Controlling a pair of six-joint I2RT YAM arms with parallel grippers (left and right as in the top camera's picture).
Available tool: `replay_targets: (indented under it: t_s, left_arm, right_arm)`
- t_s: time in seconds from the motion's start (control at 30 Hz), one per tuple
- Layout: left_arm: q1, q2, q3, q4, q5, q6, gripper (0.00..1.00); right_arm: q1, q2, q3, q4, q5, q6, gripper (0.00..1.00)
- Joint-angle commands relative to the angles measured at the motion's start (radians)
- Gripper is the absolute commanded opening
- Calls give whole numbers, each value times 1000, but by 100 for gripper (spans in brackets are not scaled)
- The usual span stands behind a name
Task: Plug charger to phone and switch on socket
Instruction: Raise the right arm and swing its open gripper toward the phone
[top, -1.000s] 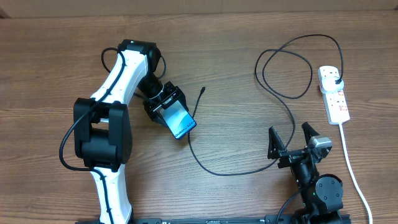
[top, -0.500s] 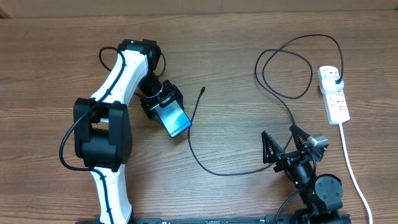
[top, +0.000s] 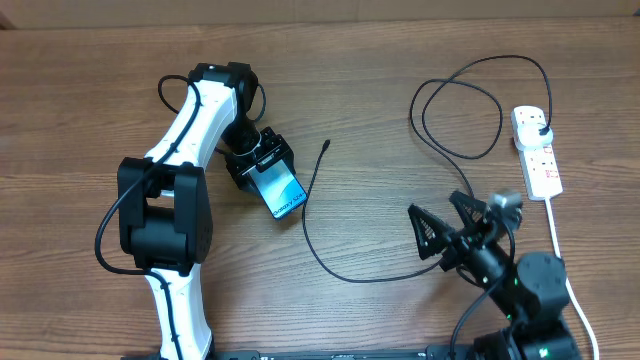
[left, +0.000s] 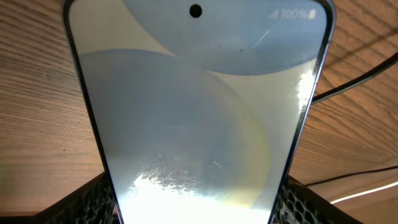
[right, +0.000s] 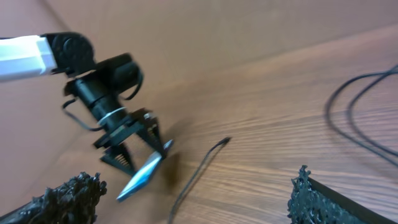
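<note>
My left gripper (top: 262, 170) is shut on the phone (top: 281, 192), holding its top end; the blue screen faces up and tilts toward the table. The phone fills the left wrist view (left: 199, 118). It shows edge-on in the right wrist view (right: 142, 176). The charger cable (top: 440, 140) loops over the table, its connector tip (top: 327, 145) lying just right of the phone and its black plug (top: 541, 128) in the socket (top: 535, 152). My right gripper (top: 444, 222) is open and empty above the cable's lower bend, its fingers at the lower edges of the right wrist view (right: 199, 202).
The socket's thick white cord (top: 562, 260) runs down the right side to the table's front edge. The left arm's white links (top: 185, 130) span the left half of the table.
My right gripper has swung left and tilted toward the phone, its fingers staying open. The left gripper shifted the phone slightly up and left, then held still.
</note>
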Motion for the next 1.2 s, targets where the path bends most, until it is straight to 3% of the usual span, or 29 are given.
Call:
replay_targets:
  t_s: [0.0,0.43,0.7,1.0,1.17]
  left_arm:
    - [6,4,61,0,2,-6,19]
    - [6,4,268,-75,5,-8,19]
    - [3,4,401,-110,74,-34,20]
    - [3,4,412,-114,87,-129,20]
    - [2,4,412,-117,123,-198,20]
  right_arm:
    - [-5,126,118,-36,-138,6,100]
    - [-3,515,452,-262,-418,6,100]
    - [-2,610,499,-221,-618,7,100]
    - [-2,632,498,-108,-607,82,100]
    - [53,687,495,-125,-378,158,98]
